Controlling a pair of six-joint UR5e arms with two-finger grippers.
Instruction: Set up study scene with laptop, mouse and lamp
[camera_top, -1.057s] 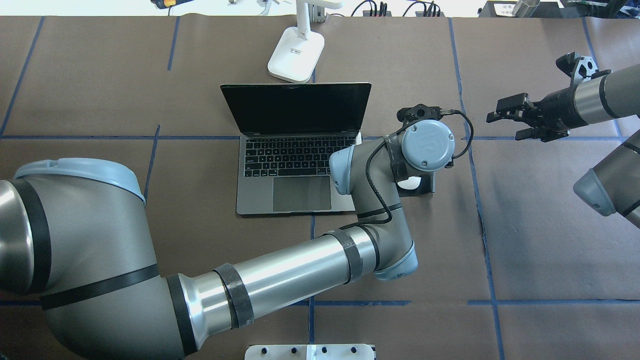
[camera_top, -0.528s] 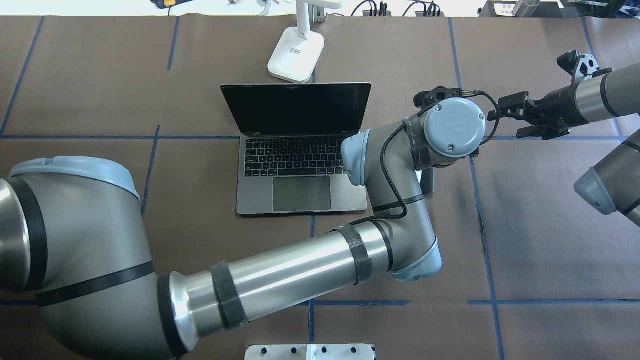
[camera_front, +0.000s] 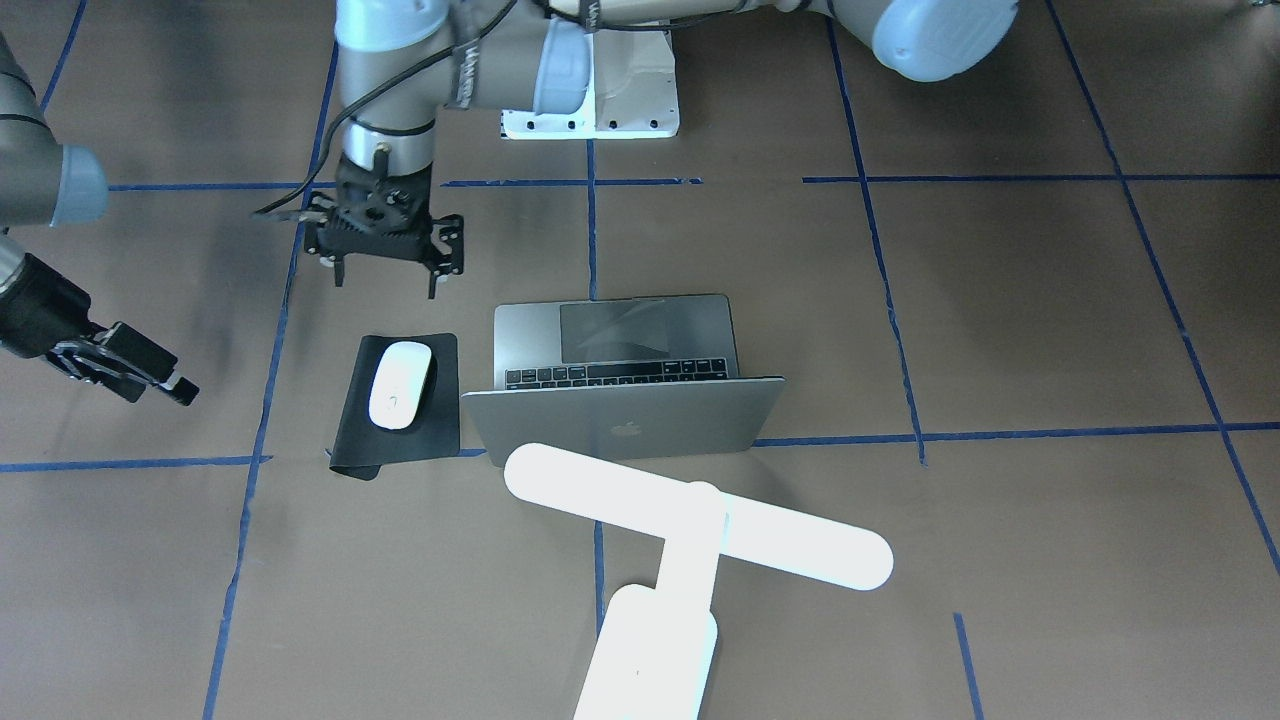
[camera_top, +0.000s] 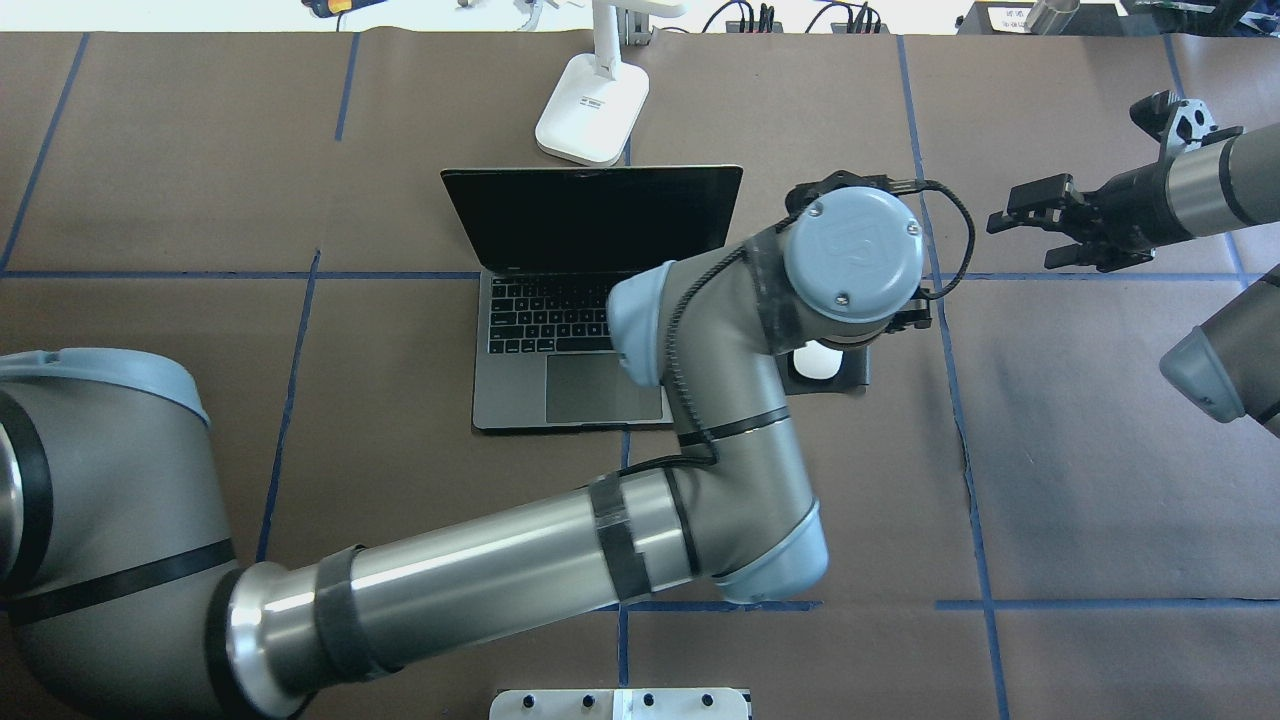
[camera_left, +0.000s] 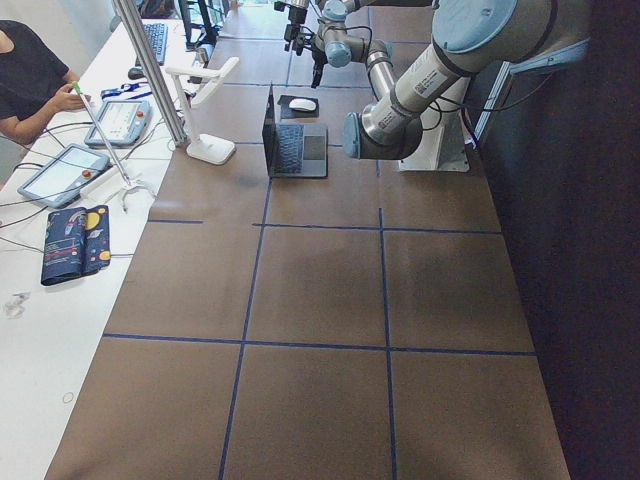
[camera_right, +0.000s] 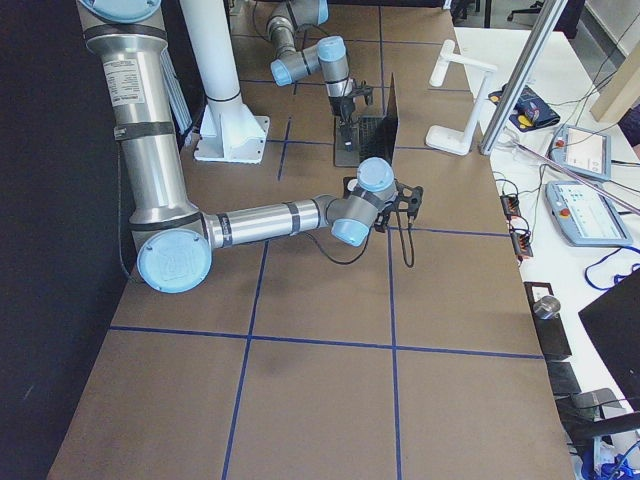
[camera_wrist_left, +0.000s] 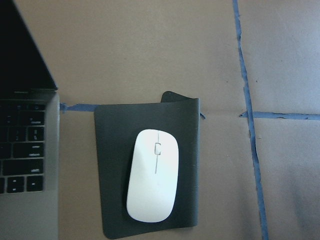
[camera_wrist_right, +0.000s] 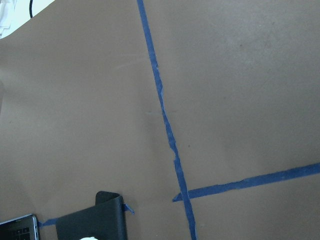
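The grey laptop (camera_top: 570, 395) stands open in the table's middle, its lid (camera_front: 625, 420) towards the lamp. The white mouse (camera_front: 400, 385) lies on a black mat (camera_front: 440, 430) beside the laptop and shows whole in the left wrist view (camera_wrist_left: 153, 182). The white T-shaped lamp (camera_front: 700, 515) stands behind the laptop with its base (camera_top: 592, 110) on the table. My left gripper (camera_front: 385, 288) hangs open and empty above the table, just on the robot's side of the mat. My right gripper (camera_top: 1025, 235) is open and empty, in the air well to the mat's right.
The white pedestal with bolt holes (camera_front: 590, 110) stands at the robot's edge of the table. Blue tape lines cross the brown surface. In the exterior left view a side table (camera_left: 65, 170) holds tablets, with a person beside it.
My left wrist swung right, then back left, and now stands over the mouse. My right gripper drew back a little to the right.
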